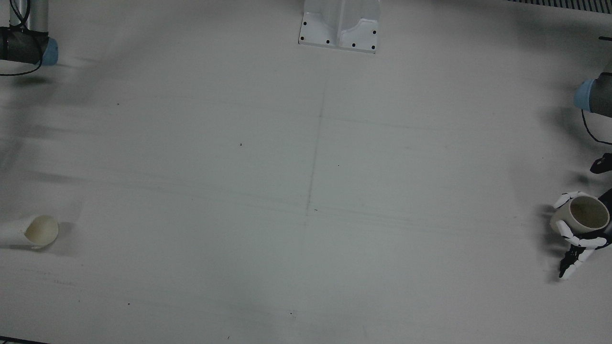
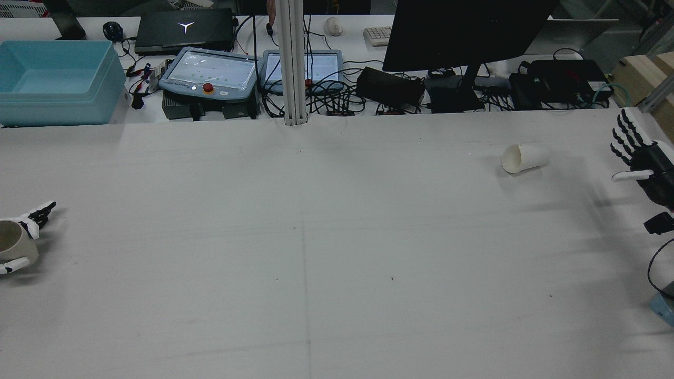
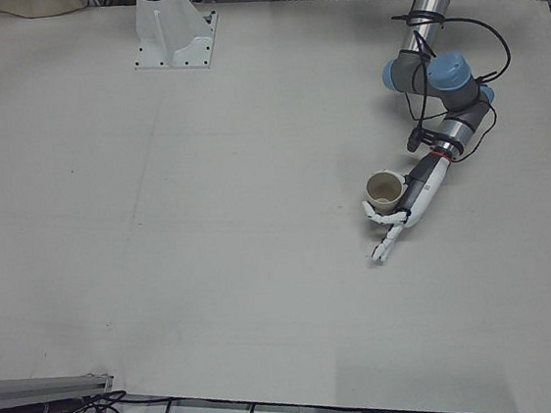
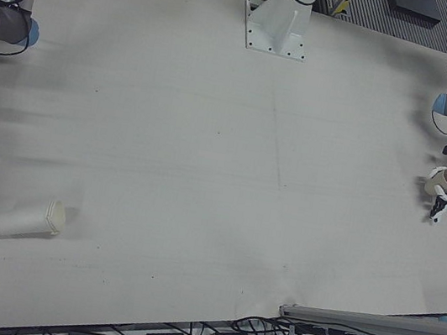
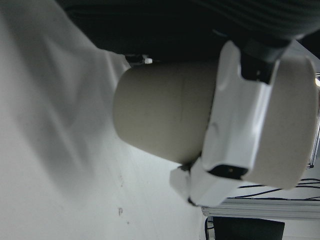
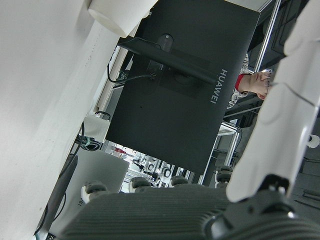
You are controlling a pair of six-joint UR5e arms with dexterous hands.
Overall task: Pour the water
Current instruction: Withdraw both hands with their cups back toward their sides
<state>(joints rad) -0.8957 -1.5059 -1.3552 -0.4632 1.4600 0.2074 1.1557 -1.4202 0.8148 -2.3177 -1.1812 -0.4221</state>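
Observation:
A beige cup (image 1: 585, 215) (image 3: 384, 190) (image 2: 10, 242) stands upright at the table's edge on my left side, with my left hand (image 1: 573, 239) (image 3: 402, 215) (image 2: 23, 226) shut on it; some fingers wrap its wall and others point outward. In the left hand view the cup (image 5: 165, 120) fills the frame, crossed by a white finger. A white paper cup (image 2: 524, 158) (image 1: 36, 230) (image 4: 28, 220) lies on its side on my right half of the table. My right hand (image 2: 640, 163) hovers open at the table's right edge, fingers spread, apart from that cup.
The white pedestal base (image 1: 339, 28) sits at the middle rear of the table. Beyond the far edge stand a blue bin (image 2: 52, 79), teach pendants (image 2: 210, 73), a post (image 2: 292, 63), a monitor (image 2: 463, 31) and cables.

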